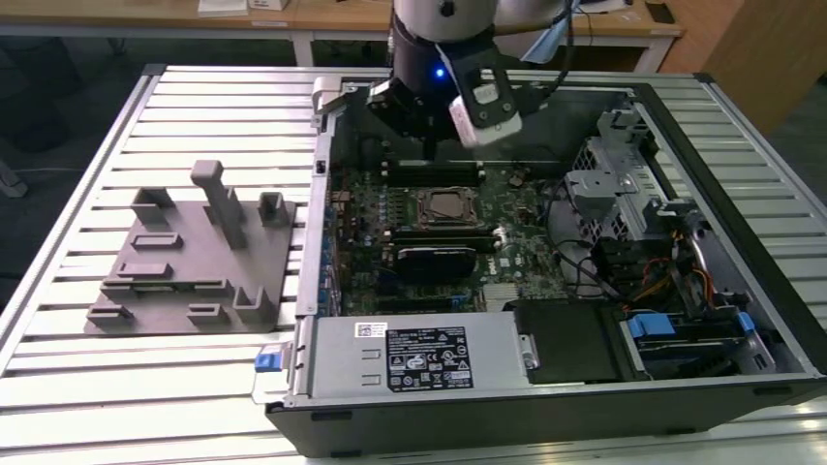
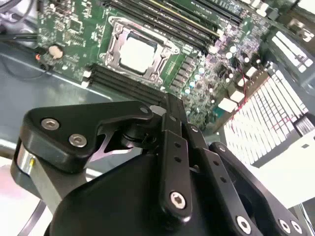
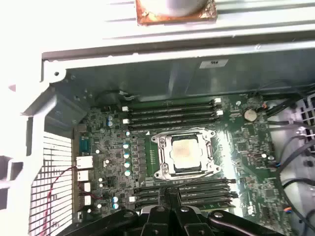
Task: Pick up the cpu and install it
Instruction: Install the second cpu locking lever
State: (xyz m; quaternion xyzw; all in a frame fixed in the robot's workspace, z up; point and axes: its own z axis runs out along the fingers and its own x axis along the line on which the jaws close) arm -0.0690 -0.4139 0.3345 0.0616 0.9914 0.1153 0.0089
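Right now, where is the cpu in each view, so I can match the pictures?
Exterior view: the cpu sits in the socket in the middle of the motherboard, below the gripper.
First wrist view: the cpu is right of centre, inside the socket frame.
Second wrist view: the cpu is near the top, beyond the gripper body.
Shared landmark: the black memory slots flanking the socket on two sides.

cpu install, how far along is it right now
The cpu already sits inside the metal-framed socket on the motherboard, as both wrist views show, so pick and placement look done. The tool hangs above the memory slots beside the socket and holds nothing, its fingers together. Whether the chip is fully seated or the socket frame is latched, the pictures cannot settle.
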